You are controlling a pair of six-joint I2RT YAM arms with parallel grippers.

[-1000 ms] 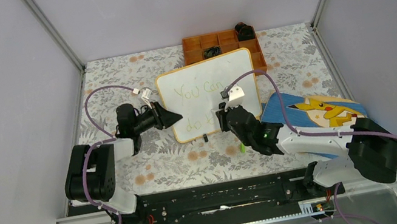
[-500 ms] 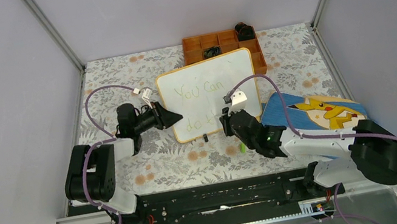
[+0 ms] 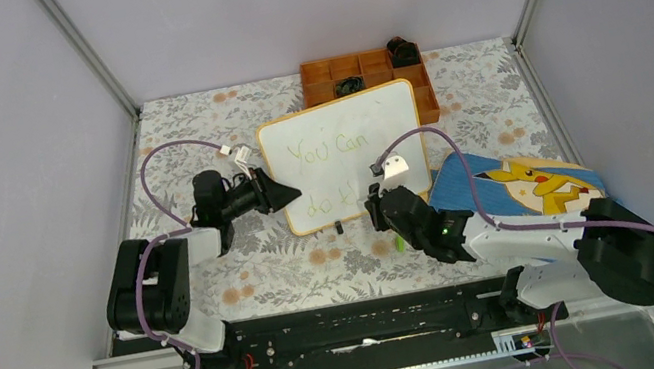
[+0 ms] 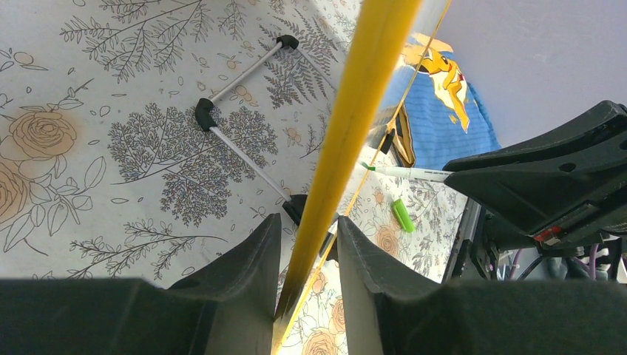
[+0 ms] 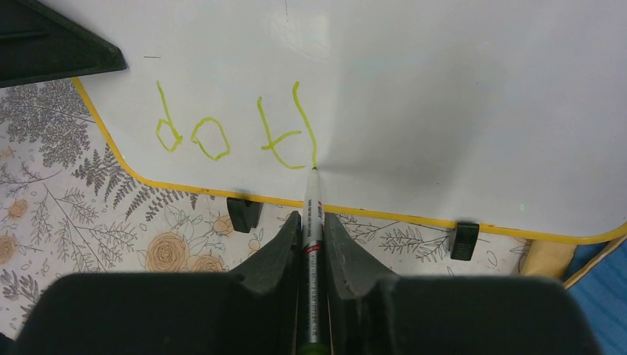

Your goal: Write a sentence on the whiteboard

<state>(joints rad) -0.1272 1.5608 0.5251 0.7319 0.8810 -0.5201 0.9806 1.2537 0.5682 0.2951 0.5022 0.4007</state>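
right gripper (image 3: 375,204) had slipped toward the bases, we noted from above; whiteboard (image 3: 344,131) stood before orange tray (image 3: 314,65), sentence (image 3: 332,148) faint green. left wrist: left gripper (image 4: 307,222) clamped its yellow frame (image 4: 355,111). right wrist: fingers (image 5: 281,251) pinched a marker (image 5: 312,214), tip touching board.

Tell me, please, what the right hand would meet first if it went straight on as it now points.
The whiteboard: the right hand points at its face, and the marker it grips already touches the board, at the end of the green writing.
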